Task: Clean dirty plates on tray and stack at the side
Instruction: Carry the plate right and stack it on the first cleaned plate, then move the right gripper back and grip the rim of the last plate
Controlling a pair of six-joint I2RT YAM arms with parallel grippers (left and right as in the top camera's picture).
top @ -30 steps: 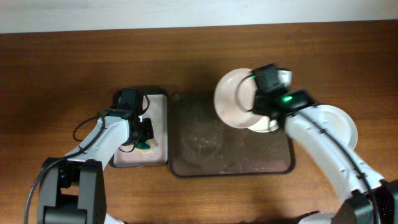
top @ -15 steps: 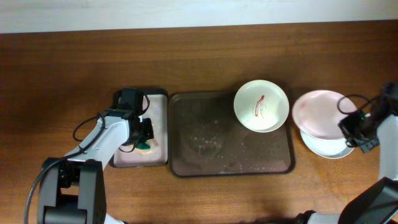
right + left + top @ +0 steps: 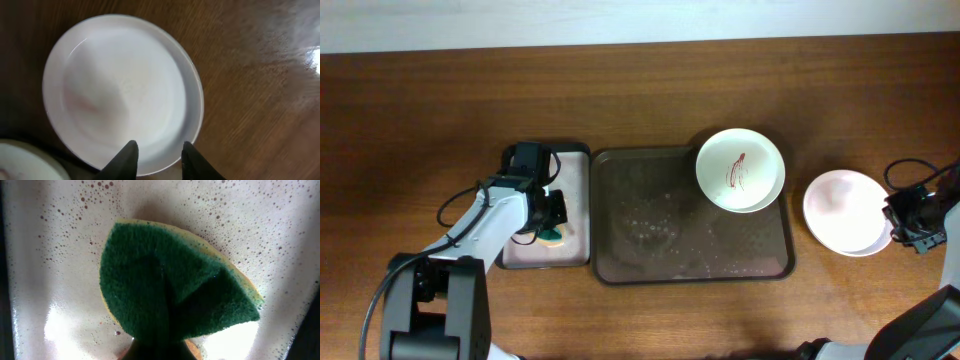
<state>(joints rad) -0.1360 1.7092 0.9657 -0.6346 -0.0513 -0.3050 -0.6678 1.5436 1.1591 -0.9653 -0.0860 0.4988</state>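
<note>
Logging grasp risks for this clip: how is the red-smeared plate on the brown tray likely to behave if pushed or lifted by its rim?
The plate looks rigid and glossy, so probably slippery in jaws. It overhangs the tray at the far rim, so it may rock or tip if pushed.

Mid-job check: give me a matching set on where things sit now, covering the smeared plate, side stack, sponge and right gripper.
Things:
1 smeared plate
2 side stack
3 sponge
4 right gripper

Places:
A in the pink tray
B on the table, right of the brown tray
C at the side stack's rim
D on the brown tray's far right corner

Pairs: 1-D, 2-B, 3-A, 4-C
</note>
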